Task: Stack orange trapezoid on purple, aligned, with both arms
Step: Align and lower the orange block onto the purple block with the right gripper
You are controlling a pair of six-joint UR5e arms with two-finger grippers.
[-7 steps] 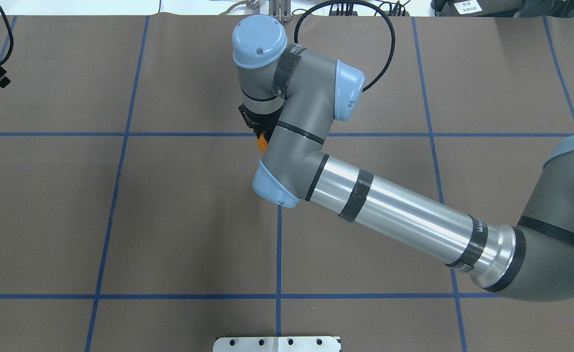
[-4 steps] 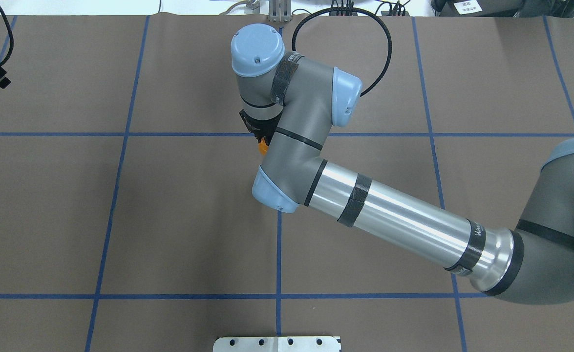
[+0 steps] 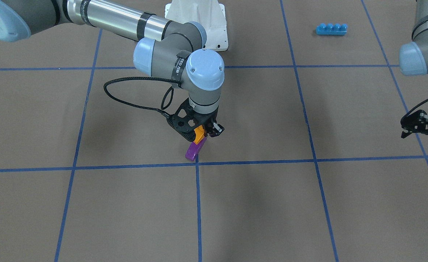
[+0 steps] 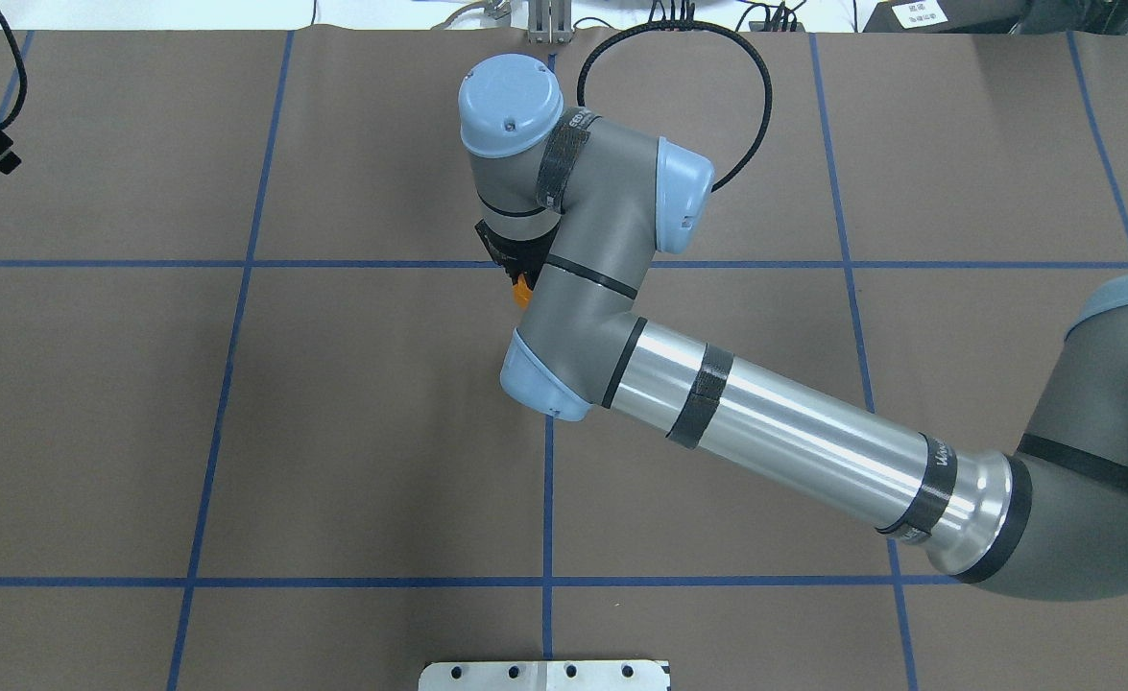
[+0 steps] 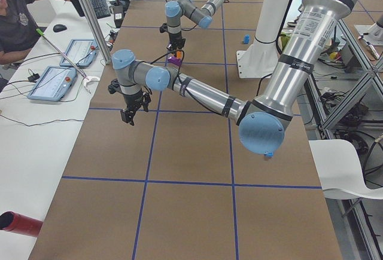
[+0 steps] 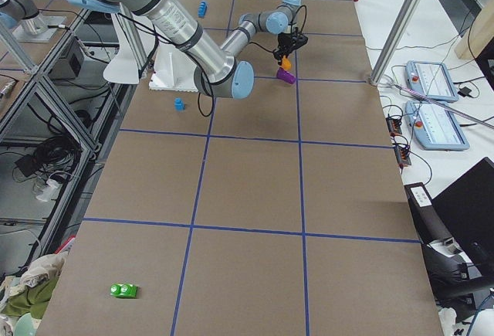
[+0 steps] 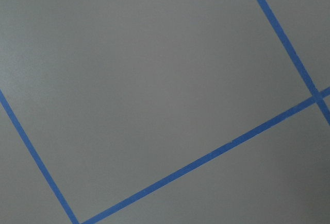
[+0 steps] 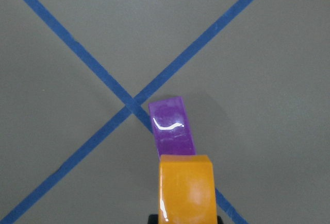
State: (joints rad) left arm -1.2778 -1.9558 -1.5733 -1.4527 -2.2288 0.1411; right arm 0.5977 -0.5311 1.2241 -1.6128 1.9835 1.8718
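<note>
1. Orange brick [image 3: 199, 133] hangs clamped between the fingers of the right gripper [image 3: 199, 137], which points down at the table [image 3: 90, 218]; from overhead only a sliver of it shows beside the wrist
2. Right below it the purple brick [image 3: 195, 150] lies on the table with one end at a crossing of the blue tape lines [image 3: 197, 164]; in the right wrist view the orange one covers its near end, and I cannot tell whether the two touch
3. The right arm [image 4: 775, 432] reaches in from the robot's side, its elbow bent over that crossing, with a black cable [image 3: 126, 100] looping out from the wrist
4. The white pedestal [image 3: 203, 22] stands behind the right wrist in the front view
5. A long blue brick [image 3: 331, 29] lies well apart from the pair, towards the left arm's side
6. The left gripper [image 5: 131, 113] hovers above bare table on the left arm [image 5: 203, 92], well away from both bricks; its fingers are apart, and its wrist camera shows only table and tape
7. A small blue brick [image 6: 179, 104] sits near the pedestal on the right arm's side
8. A green brick [image 6: 123, 290] lies far off, near the table's end on that side
9. Two tablets lie beyond the table's edge
</note>
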